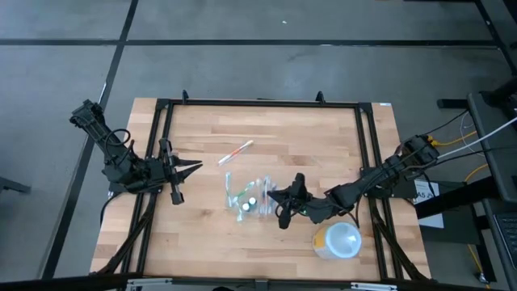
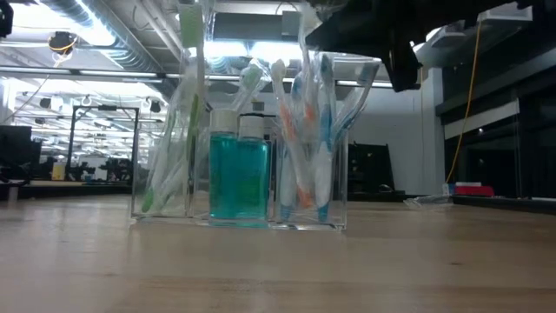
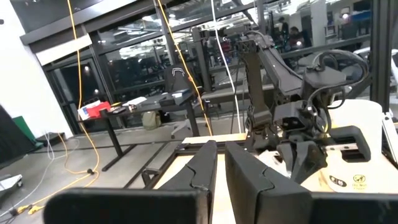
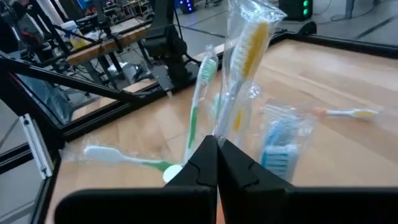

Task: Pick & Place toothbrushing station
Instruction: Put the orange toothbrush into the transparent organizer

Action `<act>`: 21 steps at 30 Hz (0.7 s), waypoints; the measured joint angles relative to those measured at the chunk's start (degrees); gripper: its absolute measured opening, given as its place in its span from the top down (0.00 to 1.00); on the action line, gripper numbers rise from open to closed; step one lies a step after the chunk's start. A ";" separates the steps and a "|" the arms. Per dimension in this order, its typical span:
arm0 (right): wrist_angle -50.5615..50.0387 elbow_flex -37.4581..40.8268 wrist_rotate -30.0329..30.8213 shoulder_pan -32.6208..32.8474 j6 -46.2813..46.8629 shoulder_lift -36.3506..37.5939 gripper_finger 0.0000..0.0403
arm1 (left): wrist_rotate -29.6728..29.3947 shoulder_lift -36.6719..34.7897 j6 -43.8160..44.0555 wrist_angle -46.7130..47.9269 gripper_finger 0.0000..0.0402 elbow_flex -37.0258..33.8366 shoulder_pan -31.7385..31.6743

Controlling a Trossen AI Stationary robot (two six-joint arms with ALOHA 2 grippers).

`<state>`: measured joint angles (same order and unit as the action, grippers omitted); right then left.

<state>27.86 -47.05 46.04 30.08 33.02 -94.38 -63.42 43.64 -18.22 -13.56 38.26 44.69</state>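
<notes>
Clear plastic forms the toothbrushing station [image 1: 249,199], which stands upright near the middle of the wooden counter [image 1: 202,242], well away from every edge. The low view shows three compartments: wrapped toothbrushes [image 2: 178,122] in one end compartment, two bottles of teal mouthwash [image 2: 239,174] with white caps in the middle one, and more toothbrushes [image 2: 306,139] with orange and blue handles in the other end compartment.

The right tool [image 1: 284,202] sits just beside the station on the side toward the right arm, its fingers closed on a wrapped toothbrush; in the right wrist view the closed fingertips [image 4: 214,149] point at the wrapped brushes [image 4: 239,74] from close by. The left tool [image 1: 187,170] hovers over the counter's left part, well apart from the station, its fingers [image 3: 202,168] close together and holding nothing.

A loose toothbrush [image 1: 235,152] with an orange tip lies on the bare wood between the station and the far edge. A round white and yellow container [image 1: 338,240] stands near the front right corner, close to the right arm. Open wood stretches along the near edge in front of the station and across the far half of the counter. A black frame [image 1: 258,103] runs along the far edge and down both sides.
</notes>
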 joint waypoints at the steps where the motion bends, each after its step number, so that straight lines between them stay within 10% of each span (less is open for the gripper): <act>1: -0.05 0.00 0.19 0.02 -0.11 0.01 1.00 | 0.00 0.00 0.00 0.02 0.93 0.00 0.00; 21: 2.16 -0.11 4.80 2.79 -11.04 -2.24 1.00 | 0.89 0.02 0.00 0.00 0.93 0.00 0.00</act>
<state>30.02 -47.16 50.84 32.87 21.98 -96.62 -62.53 43.66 -18.22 -13.56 38.26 44.69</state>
